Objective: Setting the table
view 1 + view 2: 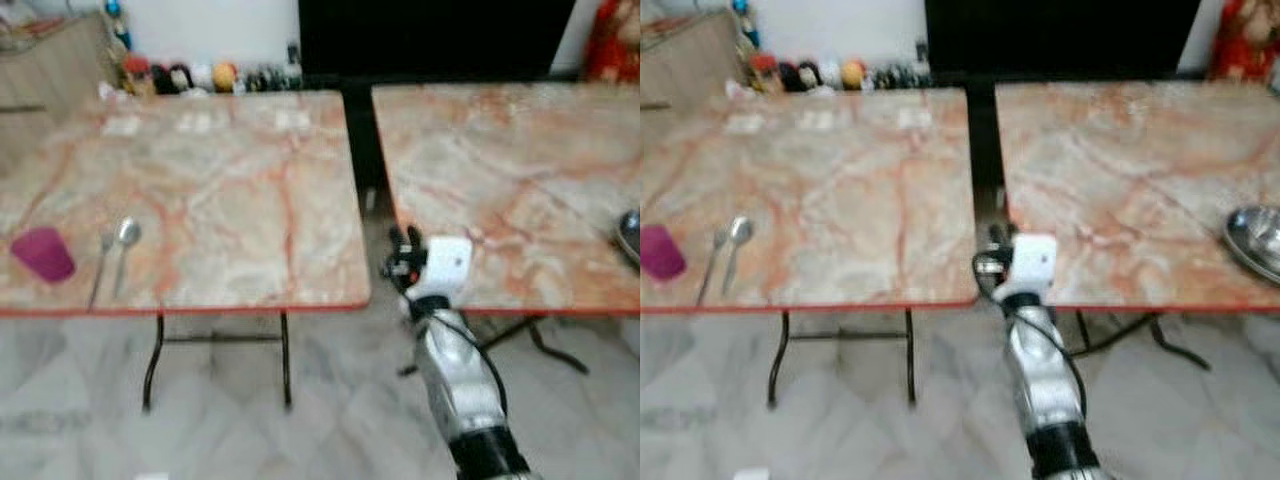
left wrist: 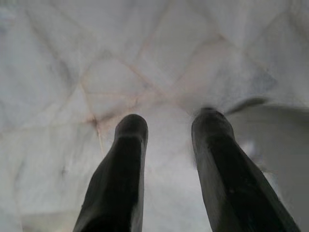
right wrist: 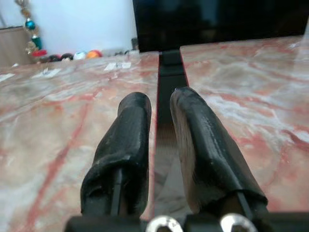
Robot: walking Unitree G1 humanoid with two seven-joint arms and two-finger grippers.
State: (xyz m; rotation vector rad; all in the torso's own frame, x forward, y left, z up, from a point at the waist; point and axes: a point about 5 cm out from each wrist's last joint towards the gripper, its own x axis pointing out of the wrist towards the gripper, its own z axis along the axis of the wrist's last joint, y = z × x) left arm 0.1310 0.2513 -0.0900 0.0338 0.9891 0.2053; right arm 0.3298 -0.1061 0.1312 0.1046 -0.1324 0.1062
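Two marble-patterned tables stand side by side with a dark gap between them. On the left table [image 1: 230, 200], near its front left corner, are a magenta cup [image 1: 42, 253] and a spoon [image 1: 122, 240] lying beside a second utensil. A metal plate [image 1: 1255, 238] sits at the right table's [image 1: 500, 170] far right edge. My right gripper [image 1: 400, 262] is raised at the front of the gap; its fingers [image 3: 135, 125] stand a narrow slit apart and hold nothing. The left gripper [image 2: 166, 123] hangs open over the pale floor.
Small colourful jars and bottles [image 1: 200, 76] stand at about table-top height against the back wall behind the left table. A dark cabinet [image 1: 430, 35] stands behind the gap. Black folding legs [image 1: 155, 360] show under the left table, over pale tiled floor.
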